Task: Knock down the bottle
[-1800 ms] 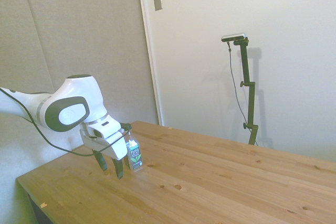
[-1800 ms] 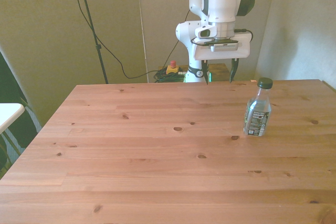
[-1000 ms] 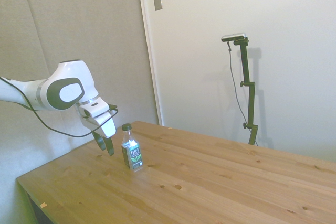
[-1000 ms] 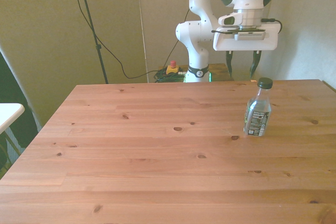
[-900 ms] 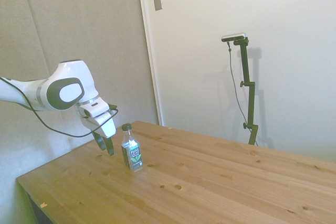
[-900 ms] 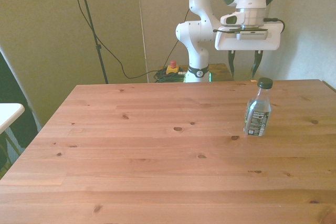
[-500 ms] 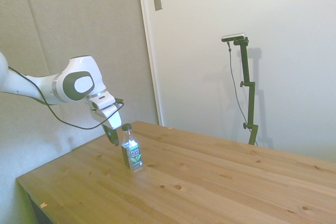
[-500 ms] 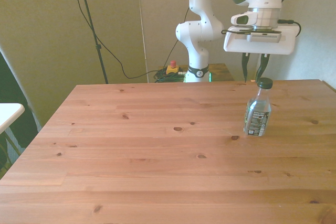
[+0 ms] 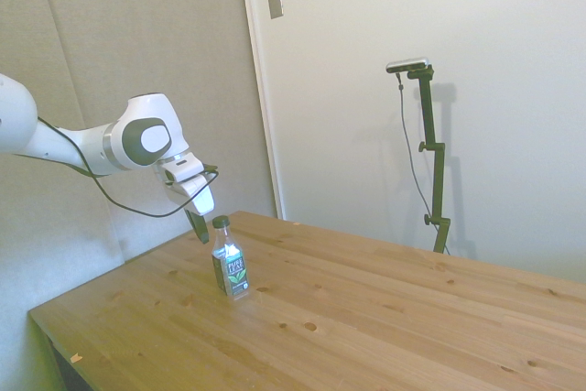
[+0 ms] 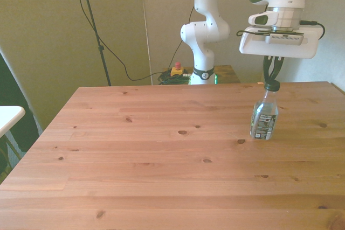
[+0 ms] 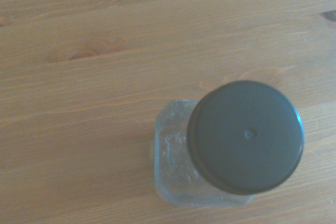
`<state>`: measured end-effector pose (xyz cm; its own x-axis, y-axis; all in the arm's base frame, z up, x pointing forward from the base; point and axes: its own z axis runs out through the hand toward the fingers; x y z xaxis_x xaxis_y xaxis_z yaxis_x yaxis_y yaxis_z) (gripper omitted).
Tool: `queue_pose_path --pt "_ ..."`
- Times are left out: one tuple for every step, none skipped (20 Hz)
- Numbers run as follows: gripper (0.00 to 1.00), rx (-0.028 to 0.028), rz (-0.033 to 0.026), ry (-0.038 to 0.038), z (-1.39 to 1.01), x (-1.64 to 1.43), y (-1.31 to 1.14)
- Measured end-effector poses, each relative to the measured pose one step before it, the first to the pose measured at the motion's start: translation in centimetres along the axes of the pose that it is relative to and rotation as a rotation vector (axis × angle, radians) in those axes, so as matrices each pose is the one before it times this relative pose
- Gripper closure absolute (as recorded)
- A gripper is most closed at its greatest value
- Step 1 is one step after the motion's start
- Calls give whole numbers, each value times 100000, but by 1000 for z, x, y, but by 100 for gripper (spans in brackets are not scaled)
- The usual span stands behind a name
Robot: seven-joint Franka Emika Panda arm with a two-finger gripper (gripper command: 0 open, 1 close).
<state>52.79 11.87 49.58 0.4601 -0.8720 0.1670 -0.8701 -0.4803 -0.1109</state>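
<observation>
The bottle (image 9: 230, 267) stands upright on the wooden table (image 9: 366, 318), clear plastic with a dark cap and a dark green label. In the front view the bottle (image 10: 264, 116) is near the table's right side. My gripper (image 10: 272, 78) hangs just behind the cap, fingers drawn together, holding nothing. From the side, the gripper (image 9: 200, 229) is at cap height, just to the bottle's left, very close to it. The wrist view looks straight down on the dark cap (image 11: 245, 136) and the bottle's clear shoulder (image 11: 170, 156).
The table (image 10: 161, 160) stretches wide toward the front view's left. Its far edge lies just behind the bottle. Beyond that edge are the robot's base (image 10: 204, 52), a red button (image 10: 176, 66) and cables. A white surface (image 10: 8, 117) sits off the left edge.
The gripper has risen and swung toward the front view's right, from beside the bottle to just behind its cap. Its fingers have come together. The bottle has not moved.
</observation>
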Motion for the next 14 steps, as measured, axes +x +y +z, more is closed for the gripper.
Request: queue_pose_path --pt "100 -99 712 141 150 406 -210" --pt "100 -159 811 313 238 513 -325" --pt "100 0 1016 134 231 552 -446" --pt "100 278 1063 -41 223 564 -544" --pt "100 503 1225 85 161 620 -613" --pt "100 522 1248 101 89 652 -686" --pt "100 557 1219 791 48 694 -733" --pt "100 555 1093 871 61 635 -728" --pt "100 718 841 353 35 552 -738" --pt "100 713 609 80 55 464 -708" --pt "100 627 405 75 94 368 -686" --pt "100 467 194 97 163 232 -638" --pt "100 225 -34 245 279 79 -611" --pt "100 -81 -65 128 430 -77 -586"
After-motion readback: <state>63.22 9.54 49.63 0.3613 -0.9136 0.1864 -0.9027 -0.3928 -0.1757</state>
